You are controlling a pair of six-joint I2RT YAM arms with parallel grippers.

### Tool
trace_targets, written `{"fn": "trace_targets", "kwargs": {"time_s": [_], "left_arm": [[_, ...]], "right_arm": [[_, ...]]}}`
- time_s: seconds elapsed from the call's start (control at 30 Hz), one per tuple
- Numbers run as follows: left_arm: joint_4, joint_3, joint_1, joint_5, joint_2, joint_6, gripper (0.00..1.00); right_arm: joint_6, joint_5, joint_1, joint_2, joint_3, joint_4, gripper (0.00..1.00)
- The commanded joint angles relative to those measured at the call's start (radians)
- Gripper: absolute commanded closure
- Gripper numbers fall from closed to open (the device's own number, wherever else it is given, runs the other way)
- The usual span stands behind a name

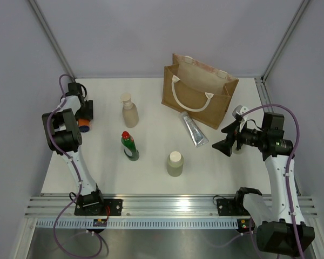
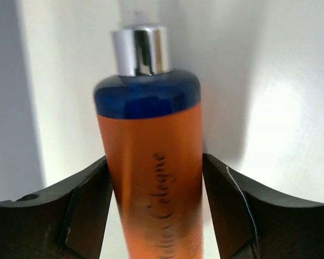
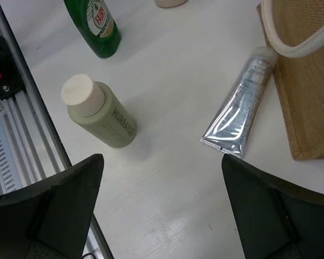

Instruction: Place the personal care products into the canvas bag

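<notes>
- Left tool point(image 2: 155, 167), far-left side of the bench point(image 1: 221, 170): I see its two dark fingers point(image 2: 81, 205) pressed against the sides of the small orange bottle point(image 2: 151, 183), which has a blue band under a silver collar. From my top view, the bottle point(image 1: 84, 127) is well apart from the canvas bag point(image 1: 197, 91). I cannot tell whether its base touches the bench.
- Right tool point(image 3: 159, 162), right side of the bench: its fingers are spread wide with nothing between them. It hangs above the surface, near the bag's right corner.
- Canvas bag, far right of centre: it stands upright with its mouth open, and a white rope handle point(image 1: 191, 102) loops down its near wall.
- Silver tube point(image 3: 238, 110): it lies flat with its cap end just beside the foot of the bag and its crimped end pointing toward me.
- Pale olive cream-capped bottle point(image 3: 100, 113): it stands near the middle of the bench's near half, apart from the other items.
- Green red-capped bottle point(image 1: 129, 145): it sits left of the olive bottle.
- Beige pump bottle point(image 1: 129, 110): it sits beyond the green bottle, left of the bag.
</notes>
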Motion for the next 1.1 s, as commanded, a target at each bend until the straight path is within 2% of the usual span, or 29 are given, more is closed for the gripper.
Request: {"fn": "trace_targets", "kwargs": {"time_s": [0.0, 0.13, 0.33, 0.43, 0.57, 0.63, 0.77, 0.8, 0.9, 1.07], "left_arm": [[-0.107, -0.006, -0.010, 0.140, -0.061, -0.105, 0.33], [-0.172, 0.040, -0.053, 0.223, -0.047, -0.131, 0.34], [-0.261, 0.068, -0.133, 0.226, 0.034, -0.196, 0.33], [-0.278, 0.066, -0.135, 0.240, 0.039, -0.275, 0.32], [-0.271, 0.045, -0.124, 0.288, 0.012, -0.291, 0.30], [-0.258, 0.037, -0.113, 0.341, -0.014, -0.312, 0.32], [-0.201, -0.002, -0.054, 0.432, -0.079, -0.373, 0.67], [-0.181, -0.031, -0.044, 0.499, -0.093, -0.392, 0.81], [-0.101, -0.079, -0.007, 0.617, -0.148, -0.476, 1.00], [0.027, -0.170, 0.002, 0.670, -0.261, -0.596, 1.00]], "right_arm": [[0.001, -0.030, -0.011, -0.025, -0.002, 0.033, 0.01], [0.009, -0.028, -0.020, -0.040, -0.010, 0.042, 0.01], [0.009, -0.022, -0.032, -0.053, -0.013, 0.044, 0.01], [0.012, -0.022, -0.039, -0.062, -0.016, 0.044, 0.01], [0.015, -0.023, -0.043, -0.071, -0.019, 0.047, 0.01], [0.016, -0.027, -0.046, -0.072, -0.021, 0.045, 0.00], [0.018, -0.028, -0.049, -0.071, -0.019, 0.049, 0.00], [0.019, -0.030, -0.051, -0.071, -0.019, 0.050, 0.00], [0.021, -0.030, -0.052, -0.069, -0.019, 0.052, 0.01], [0.026, -0.033, -0.055, -0.065, -0.021, 0.053, 0.00]]}}
